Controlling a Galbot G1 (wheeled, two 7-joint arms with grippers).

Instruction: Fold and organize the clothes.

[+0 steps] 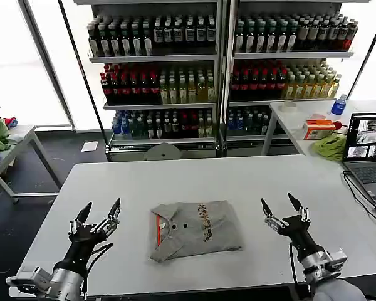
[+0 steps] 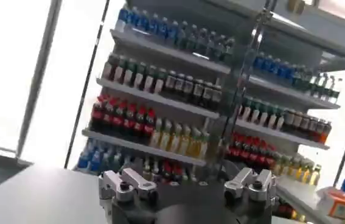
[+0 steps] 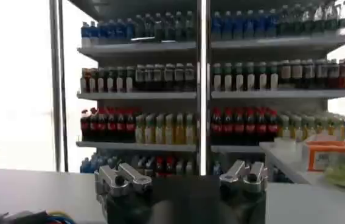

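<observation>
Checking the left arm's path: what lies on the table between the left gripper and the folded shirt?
Nothing: in the head view, bare white table separates the open left gripper from the folded shirt.

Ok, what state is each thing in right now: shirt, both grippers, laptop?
Shirt: folded, lying flat on the table, collar toward the robot's left.
Left gripper: open, raised over the table to the shirt's left, holding nothing.
Right gripper: open, raised to the shirt's right, holding nothing.
Laptop: lid open, screen on.
</observation>
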